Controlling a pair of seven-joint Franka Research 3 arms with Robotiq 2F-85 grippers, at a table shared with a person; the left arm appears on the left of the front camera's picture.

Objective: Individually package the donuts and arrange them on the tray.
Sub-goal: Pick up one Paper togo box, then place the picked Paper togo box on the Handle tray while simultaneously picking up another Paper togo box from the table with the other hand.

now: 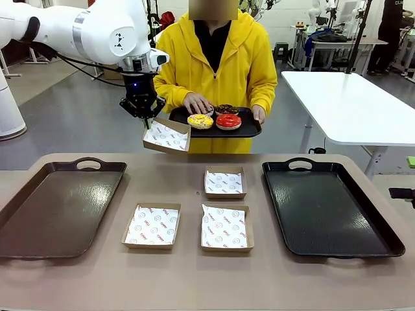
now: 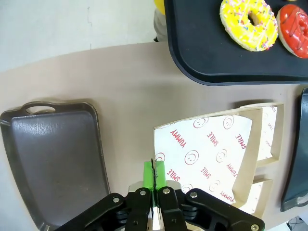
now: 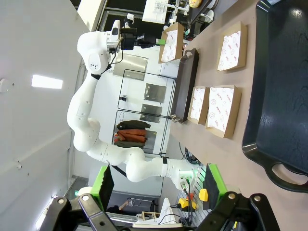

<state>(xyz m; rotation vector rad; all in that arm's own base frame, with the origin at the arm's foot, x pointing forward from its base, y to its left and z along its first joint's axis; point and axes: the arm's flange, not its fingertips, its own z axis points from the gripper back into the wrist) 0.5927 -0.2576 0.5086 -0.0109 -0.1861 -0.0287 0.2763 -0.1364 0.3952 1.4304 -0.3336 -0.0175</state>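
Yellow sprinkled donut, glossy red donut; left fingers clamped on paper-lined box, right fingers apart.

My left gripper: matt black plastic fingers, smooth green pads. Box in my grip: plain brown cardboard, lined with printed white paper. Red donut: glossy glaze. Black tray: shiny, finely textured plastic. Table: matt, smooth.

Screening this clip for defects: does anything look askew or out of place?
The left pincer holds one box tilted in the air beside the person's donut tray. The paper liner in the near-right box lies crooked, one corner over the rim. Nothing spilled.
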